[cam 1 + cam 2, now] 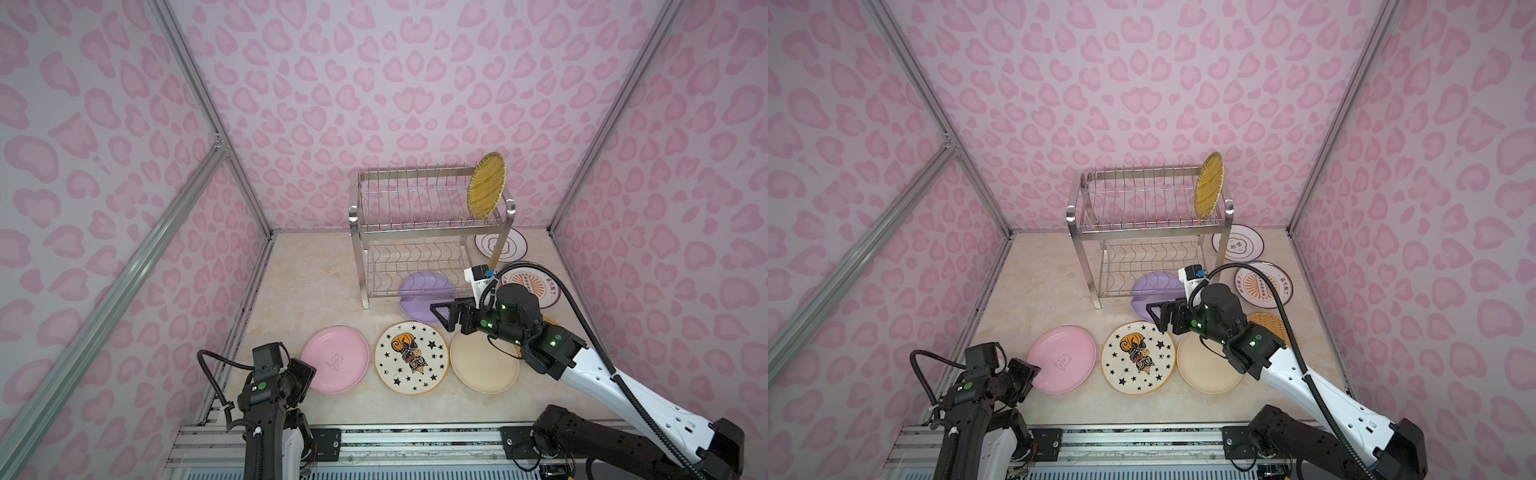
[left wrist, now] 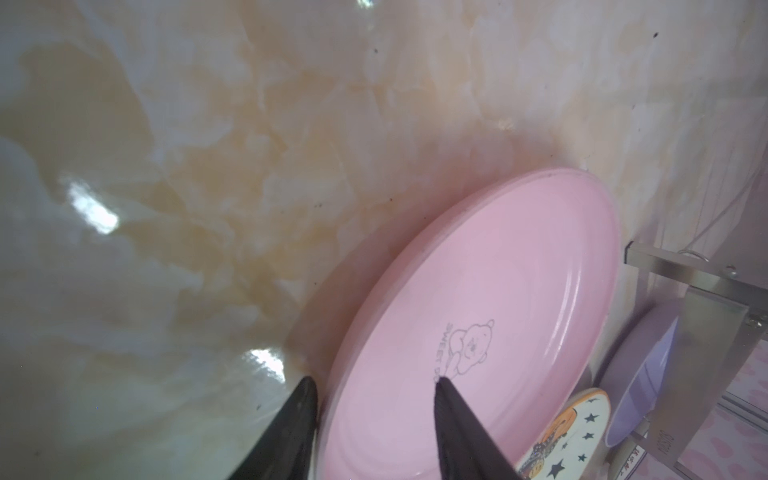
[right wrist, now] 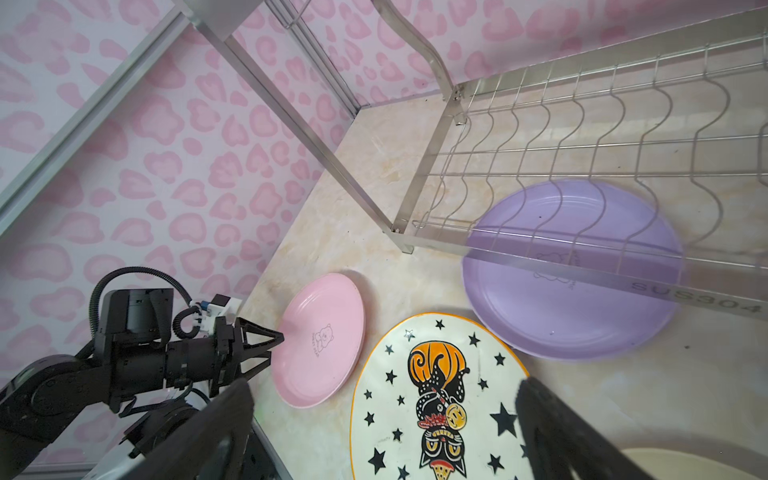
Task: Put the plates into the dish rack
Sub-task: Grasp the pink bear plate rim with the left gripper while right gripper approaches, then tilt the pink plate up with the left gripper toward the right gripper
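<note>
your left claw point(image 2: 372, 384) sits at the round pink plate w/ bear print point(image 2: 478, 311): one finger outside the near rim, one over the face, gap narrowish; can't tell if it pinches. plate lies flat, face up, front-left on the marbled tabletop point(image 1: 299, 282), well apart from the shiny steel wire dish rack point(image 1: 415, 227). right claw point(image 1: 439, 318) gapes wide, empty, over the far edge of the star-patterned orange-rimmed plate point(image 1: 411, 357).
</note>
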Tool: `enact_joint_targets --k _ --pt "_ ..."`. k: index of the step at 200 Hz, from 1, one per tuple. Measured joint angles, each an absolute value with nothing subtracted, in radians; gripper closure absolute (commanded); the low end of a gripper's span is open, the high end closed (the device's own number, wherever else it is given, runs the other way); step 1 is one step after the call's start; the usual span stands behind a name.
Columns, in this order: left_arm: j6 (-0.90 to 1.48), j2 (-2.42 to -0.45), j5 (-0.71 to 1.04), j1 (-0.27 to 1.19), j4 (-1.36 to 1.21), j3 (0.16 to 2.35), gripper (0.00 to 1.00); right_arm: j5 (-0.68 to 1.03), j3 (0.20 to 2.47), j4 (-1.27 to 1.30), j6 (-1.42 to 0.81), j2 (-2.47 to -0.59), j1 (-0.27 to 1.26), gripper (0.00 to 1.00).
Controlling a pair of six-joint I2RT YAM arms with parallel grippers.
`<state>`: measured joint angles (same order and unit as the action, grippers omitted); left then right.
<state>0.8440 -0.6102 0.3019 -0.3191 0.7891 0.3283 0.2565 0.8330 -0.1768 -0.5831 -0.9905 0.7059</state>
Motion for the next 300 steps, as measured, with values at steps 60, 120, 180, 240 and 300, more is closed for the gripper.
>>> enact_joint_targets --k 60,120,180,240,300 --pt "0.864 -0.621 0.269 -0.299 0.764 0.305 0.71 0.262 0.813 -0.138 -0.6 -0.993 0.709 0.01" --pt "0.871 -0.653 0.254 -0.28 0.717 0.284 0.82 0.262 0.807 -0.133 -0.611 -1.006 0.709 0.01" --pt "0.881 -0.66 0.259 -0.275 0.675 0.271 0.92 0.262 0.805 -0.125 -0.619 -1.027 0.709 0.01" --pt "0.87 -0.575 0.284 -0.273 0.712 0.367 0.97 0.262 0.817 -0.138 -0.617 -1.018 0.705 0.01" --pt "0.777 -0.514 0.449 -0.232 0.716 0.546 0.97 0.353 0.808 -0.159 -0.625 -0.957 0.566 0.01"
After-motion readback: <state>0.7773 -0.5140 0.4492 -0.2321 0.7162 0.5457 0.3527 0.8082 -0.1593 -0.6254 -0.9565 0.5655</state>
